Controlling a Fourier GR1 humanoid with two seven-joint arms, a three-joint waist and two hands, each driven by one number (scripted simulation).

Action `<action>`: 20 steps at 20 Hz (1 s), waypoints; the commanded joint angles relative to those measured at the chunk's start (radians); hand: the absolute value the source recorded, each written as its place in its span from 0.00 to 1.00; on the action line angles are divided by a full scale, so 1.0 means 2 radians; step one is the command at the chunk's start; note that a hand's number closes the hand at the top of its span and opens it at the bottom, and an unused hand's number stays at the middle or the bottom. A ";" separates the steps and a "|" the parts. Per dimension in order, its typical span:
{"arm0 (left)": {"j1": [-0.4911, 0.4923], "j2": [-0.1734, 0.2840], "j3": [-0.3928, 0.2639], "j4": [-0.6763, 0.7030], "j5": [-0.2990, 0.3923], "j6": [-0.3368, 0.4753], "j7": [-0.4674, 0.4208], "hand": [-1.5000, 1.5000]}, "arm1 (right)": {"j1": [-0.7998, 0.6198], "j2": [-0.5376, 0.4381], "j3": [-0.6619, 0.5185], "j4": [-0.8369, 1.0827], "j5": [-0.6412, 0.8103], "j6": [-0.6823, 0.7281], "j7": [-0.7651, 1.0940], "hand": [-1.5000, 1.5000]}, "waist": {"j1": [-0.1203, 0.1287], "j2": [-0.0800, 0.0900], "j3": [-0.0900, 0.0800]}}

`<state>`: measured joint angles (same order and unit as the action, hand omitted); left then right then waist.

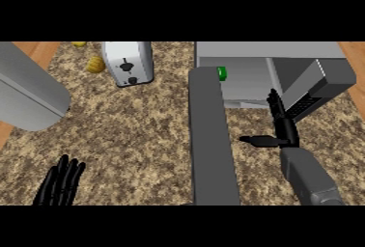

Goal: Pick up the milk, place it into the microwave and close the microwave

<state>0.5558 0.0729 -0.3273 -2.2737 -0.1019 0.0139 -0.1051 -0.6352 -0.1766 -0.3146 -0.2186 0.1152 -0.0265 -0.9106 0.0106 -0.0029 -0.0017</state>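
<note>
Two black hands over a speckled brown counter.
Nearest, the left hand rests open, fingers straight; the right hand pulls at the open grey microwave's swung-out door, fingers against its edge. The green-capped milk peeks inside; farther left stands a silver toaster.

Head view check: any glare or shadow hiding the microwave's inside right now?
Head view: flat even light, no glare; the grey microwave interior is dim, partly blocked by its open dark grey door and the black right hand; the milk's green cap shows; the black left hand rests lower left.
</note>
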 commanded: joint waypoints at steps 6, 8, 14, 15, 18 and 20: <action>-0.047 0.023 -0.025 0.068 0.029 -0.059 -0.009 0.00 | 0.096 -0.003 0.005 -0.022 -0.020 0.116 -0.056 0.00 | -0.010 0.001 0.001; -0.069 0.029 -0.045 0.036 -0.002 -0.056 0.045 1.00 | 0.116 0.021 0.014 -0.030 -0.017 0.108 -0.067 0.00 | -0.009 0.001 0.001; -0.124 0.012 -0.033 0.091 -0.005 -0.053 0.035 1.00 | 0.198 0.017 0.033 -0.109 -0.026 0.138 -0.093 0.00 | -0.010 0.000 0.001; -0.139 0.026 0.004 0.108 0.040 -0.079 0.031 1.00 | 0.206 0.005 0.035 -0.120 -0.031 0.162 -0.087 0.00 | -0.013 0.000 0.000; -0.144 0.006 -0.049 0.121 -0.008 -0.060 0.053 1.00 | 0.257 0.005 0.047 -0.166 -0.037 0.177 -0.089 0.00 | -0.015 -0.001 0.000; -0.162 0.005 -0.055 0.150 -0.022 -0.065 0.039 1.00 | 0.273 0.011 0.052 -0.193 -0.044 0.171 -0.077 0.00 | -0.012 0.000 0.000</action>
<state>0.2724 0.0962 -0.4018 -2.0388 -0.1072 -0.1134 -0.0217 -0.1862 -0.1503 -0.2281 -0.5308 0.0448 0.2087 -0.9844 -0.0149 -0.0050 -0.0025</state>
